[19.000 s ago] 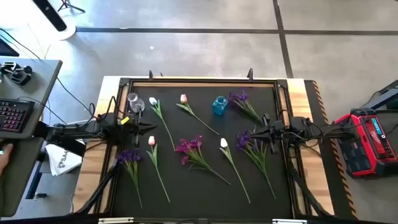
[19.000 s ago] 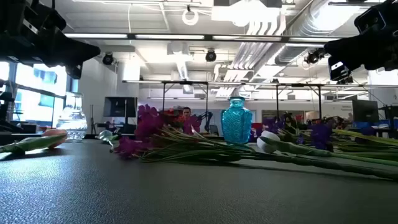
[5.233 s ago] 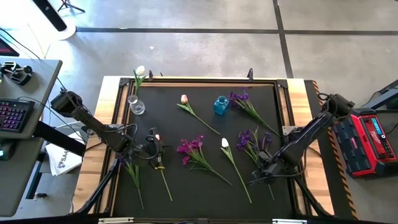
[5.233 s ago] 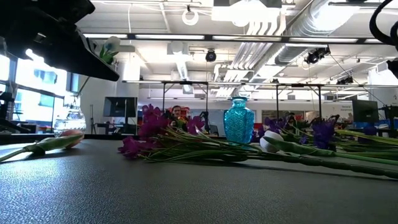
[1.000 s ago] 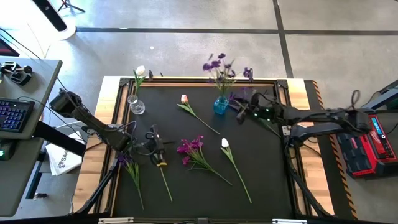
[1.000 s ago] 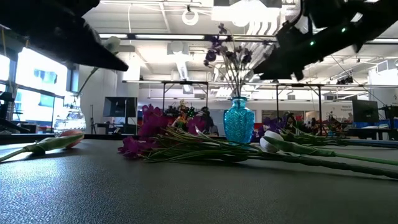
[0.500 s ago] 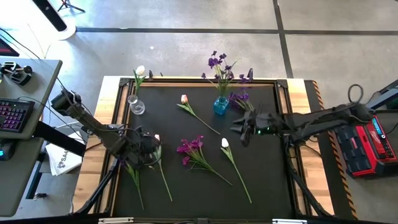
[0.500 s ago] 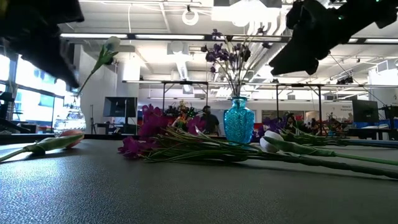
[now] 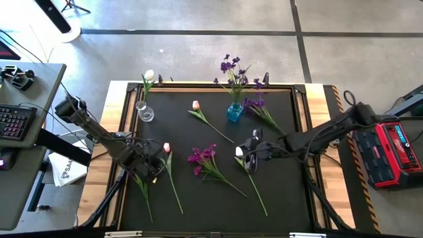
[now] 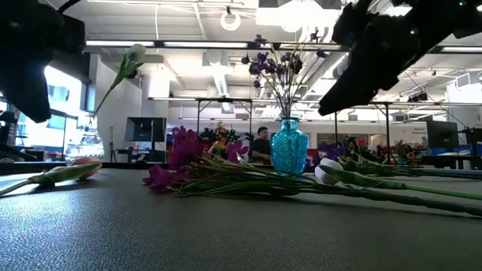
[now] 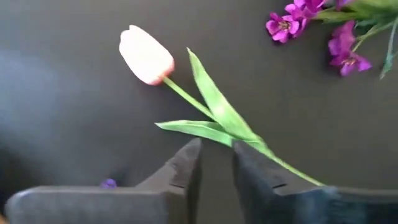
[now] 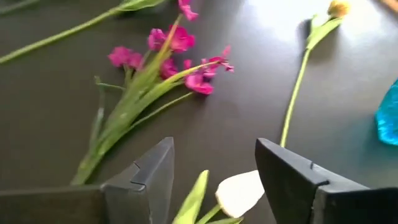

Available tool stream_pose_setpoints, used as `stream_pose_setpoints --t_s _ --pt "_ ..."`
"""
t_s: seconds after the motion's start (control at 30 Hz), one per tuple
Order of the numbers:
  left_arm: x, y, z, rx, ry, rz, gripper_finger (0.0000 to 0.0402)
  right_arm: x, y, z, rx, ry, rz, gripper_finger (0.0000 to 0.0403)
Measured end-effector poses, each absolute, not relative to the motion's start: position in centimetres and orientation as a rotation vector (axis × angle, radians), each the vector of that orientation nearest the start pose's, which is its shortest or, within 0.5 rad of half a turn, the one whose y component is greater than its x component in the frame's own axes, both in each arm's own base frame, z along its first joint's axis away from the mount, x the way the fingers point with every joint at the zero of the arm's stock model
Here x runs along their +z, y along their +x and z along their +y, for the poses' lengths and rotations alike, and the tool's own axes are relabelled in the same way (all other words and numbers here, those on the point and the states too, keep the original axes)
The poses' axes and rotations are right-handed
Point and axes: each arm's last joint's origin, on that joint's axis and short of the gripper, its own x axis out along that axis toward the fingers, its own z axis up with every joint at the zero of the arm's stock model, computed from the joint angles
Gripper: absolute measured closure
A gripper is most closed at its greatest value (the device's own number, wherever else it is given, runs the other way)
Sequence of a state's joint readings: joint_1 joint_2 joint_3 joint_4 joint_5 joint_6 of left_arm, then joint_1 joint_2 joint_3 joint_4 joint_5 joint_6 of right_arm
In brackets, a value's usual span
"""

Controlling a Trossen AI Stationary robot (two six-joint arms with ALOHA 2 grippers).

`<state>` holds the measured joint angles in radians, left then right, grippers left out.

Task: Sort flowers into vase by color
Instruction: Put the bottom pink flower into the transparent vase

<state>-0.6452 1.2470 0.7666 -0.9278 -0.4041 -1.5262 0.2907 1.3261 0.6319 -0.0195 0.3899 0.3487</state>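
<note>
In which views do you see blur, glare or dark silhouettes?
Low view: both arms are black silhouettes against bright ceiling lights. Right wrist view: glare whitens the dark mat. Left wrist view: the pale pink tulip bud looks soft, slightly blurred. High view: even light.

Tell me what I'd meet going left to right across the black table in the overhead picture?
Clear glass vase → pink tulip → magenta flowers → blue vase holding purple flowers → right hand over a white tulip.

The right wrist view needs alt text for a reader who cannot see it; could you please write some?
The right gripper hangs open just above a white tulip bud on the dark table. A magenta flower spray lies beyond it, with a pink tulip and the edge of a blue vase farther off.
</note>
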Motion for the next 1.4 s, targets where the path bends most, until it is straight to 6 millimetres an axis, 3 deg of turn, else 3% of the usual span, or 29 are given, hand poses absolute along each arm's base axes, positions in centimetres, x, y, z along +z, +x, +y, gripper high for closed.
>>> stream_pose_setpoints --t_s 0.2,0.37,0.63,0.83,0.97,1.13,1.27,1.4 --pt "17.9 17.6 -11.7 0.867 -0.739 0.96 0.0229 17.2 26.0 6.5 -0.298 0.047 0.605 0.021" --pt "15.7 19.2 -11.9 0.932 -0.76 0.957 0.021 16.0 27.0 6.9 -0.277 0.012 0.59 0.0223" --pt "13.4 21.1 -10.3 0.976 -0.74 1.095 0.0254 15.7 27.1 7.2 -0.26 -0.013 0.591 0.0239" --pt "13.7 21.5 -9.7 0.92 -0.708 1.154 0.0332 15.8 27.2 7.2 -0.263 -0.018 0.576 0.0245" --pt "15.1 21.5 -9.8 0.88 -0.668 1.086 0.0392 16.0 27.3 7.3 -0.255 -0.031 0.561 0.0245" --pt "18.7 20.6 -10.0 0.83 -0.589 0.889 0.0391 16.1 27.3 7.7 -0.236 -0.037 0.549 0.0245" --pt "23.4 18.7 -8.9 0.806 -0.362 0.576 0.0398 16.2 27.1 8.2 -0.235 -0.051 0.536 0.0245" --pt "27.7 16.0 -7.0 0.855 0.009 0.281 0.0398 16.5 27.1 8.6 -0.253 -0.075 0.504 0.0245"
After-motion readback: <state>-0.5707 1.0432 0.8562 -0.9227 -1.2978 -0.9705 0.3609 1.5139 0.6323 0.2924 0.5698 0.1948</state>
